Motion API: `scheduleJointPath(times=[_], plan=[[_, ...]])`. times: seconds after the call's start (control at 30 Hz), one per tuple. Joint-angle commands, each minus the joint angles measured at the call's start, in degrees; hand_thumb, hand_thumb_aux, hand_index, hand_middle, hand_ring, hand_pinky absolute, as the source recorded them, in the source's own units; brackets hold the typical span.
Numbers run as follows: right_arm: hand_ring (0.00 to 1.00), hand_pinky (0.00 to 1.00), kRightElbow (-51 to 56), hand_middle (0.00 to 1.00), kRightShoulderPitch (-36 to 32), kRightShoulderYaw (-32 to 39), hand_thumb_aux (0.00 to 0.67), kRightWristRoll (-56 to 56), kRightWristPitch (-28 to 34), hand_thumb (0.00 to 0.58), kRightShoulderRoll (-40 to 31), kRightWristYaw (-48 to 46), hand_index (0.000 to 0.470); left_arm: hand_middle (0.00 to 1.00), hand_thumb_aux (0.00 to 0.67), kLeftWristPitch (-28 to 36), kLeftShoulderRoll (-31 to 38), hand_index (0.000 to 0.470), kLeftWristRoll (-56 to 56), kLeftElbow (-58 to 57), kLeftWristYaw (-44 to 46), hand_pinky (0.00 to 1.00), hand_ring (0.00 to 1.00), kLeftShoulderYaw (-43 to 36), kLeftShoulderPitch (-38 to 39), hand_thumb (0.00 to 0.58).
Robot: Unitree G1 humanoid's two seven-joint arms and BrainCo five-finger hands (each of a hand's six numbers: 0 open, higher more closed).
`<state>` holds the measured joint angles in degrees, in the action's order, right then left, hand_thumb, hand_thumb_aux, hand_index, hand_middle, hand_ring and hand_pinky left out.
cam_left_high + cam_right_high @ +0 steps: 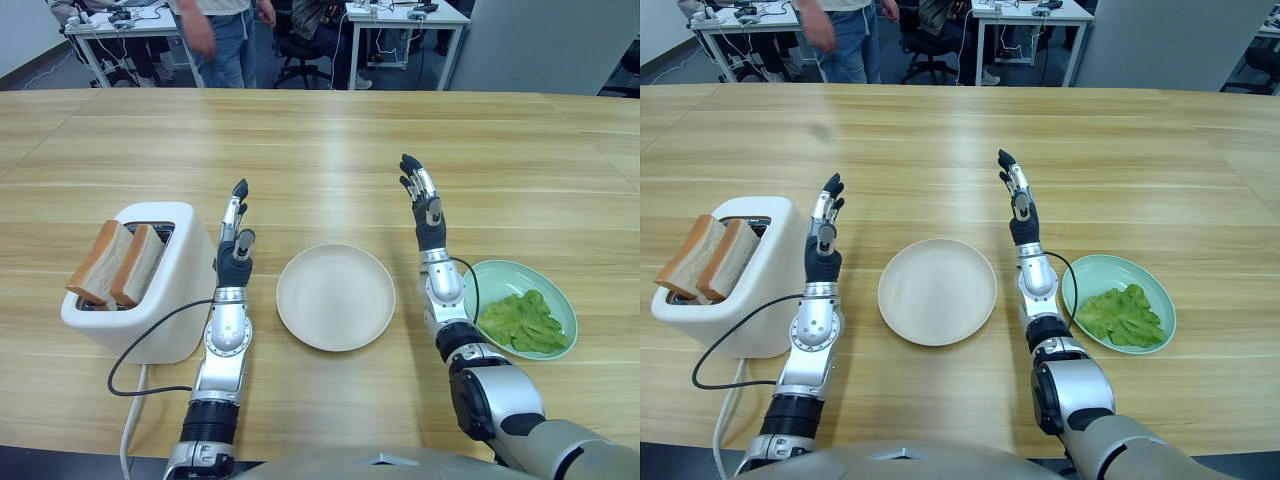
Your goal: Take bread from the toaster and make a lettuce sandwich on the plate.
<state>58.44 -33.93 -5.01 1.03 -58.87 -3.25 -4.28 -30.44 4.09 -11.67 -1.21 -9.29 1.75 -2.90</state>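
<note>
Both views look fwd & down from head height onto the table (320, 150), close in at the near edge, far room at top. Right eye sits a bit to the right, so the toaster (740, 320) lies nearer its left edge. Nearly full overlap; shared: toaster, plate (335, 296), green bowl (515, 272), left hand (236, 240), right hand (425, 205).

Left hand (823, 238) and right hand (1018, 207), fingers straight, flank the plate (937, 292)
</note>
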Motion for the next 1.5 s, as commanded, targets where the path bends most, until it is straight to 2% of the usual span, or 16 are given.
scheduleJointPath(times=[0.03, 0.2, 0.37, 0.47, 0.63, 0.97, 1.5], plan=[[0.0, 0.0, 0.93, 0.0, -0.32, 0.28, 0.0, 0.44, 0.99, 0.0, 0.12, 0.29, 0.0, 0.0, 0.0, 5.73, 2.9, 0.0, -1.1, 15.37, 3.5, 0.0, 0.0, 1.21, 1.46, 0.0], [0.0, 0.0, 1.1, 0.0, -0.38, 0.29, 0.0, 0.93, 1.12, 0.0, 0.57, 0.75, 0.0, 0.0, 0.0, 16.64, 8.65, 0.0, 3.12, 27.7, 5.74, 0.0, 0.0, 12.06, 4.32, 0.0], [0.0, 0.0, 1.2, 0.0, -0.57, 0.42, 0.0, 1.06, 1.21, 0.0, 0.92, 0.73, 0.0, 0.0, 0.0, 23.94, 13.9, 0.0, 4.32, 36.36, 7.63, 0.0, 0.0, 23.37, 9.03, 0.0], [0.0, 0.0, 1.23, 0.0, -0.49, 0.43, 0.0, 1.27, 1.14, 0.0, 0.9, 0.98, 0.0, 0.0, 0.0, 25.74, 16.56, 0.0, 3.07, 37.41, 9.19, 0.0, 0.0, 27.02, 10.96, 0.0], [0.0, 0.0, 1.55, 0.0, -0.76, 0.45, 0.0, 1.44, 1.25, 0.0, 1.12, 1.05, 0.0, 0.0, 0.0, 27.41, 20.73, 0.0, -2.52, 32.29, 9.38, 0.0, 0.0, 32.26, 14.73, 0.0], [0.0, 0.0, 1.86, 0.0, -0.94, 0.7, 0.0, 1.78, 1.14, 0.0, 1.26, 1.42, 0.0, 0.0, 0.0, 28.81, 25.57, 0.0, -9.79, 10.14, 7.41, 0.0, 0.0, 29.21, 16.38, 0.0], [0.0, 0.0, 1.56, 0.0, -0.48, 0.68, 0.0, 1.7, 0.98, 0.0, 0.59, 1.79, 0.0, 0.0, 0.0, 31.69, 27.16, 0.0, -10.9, 6.74, 7.42, 0.0, 0.0, 27.83, 17.38, 0.0]])
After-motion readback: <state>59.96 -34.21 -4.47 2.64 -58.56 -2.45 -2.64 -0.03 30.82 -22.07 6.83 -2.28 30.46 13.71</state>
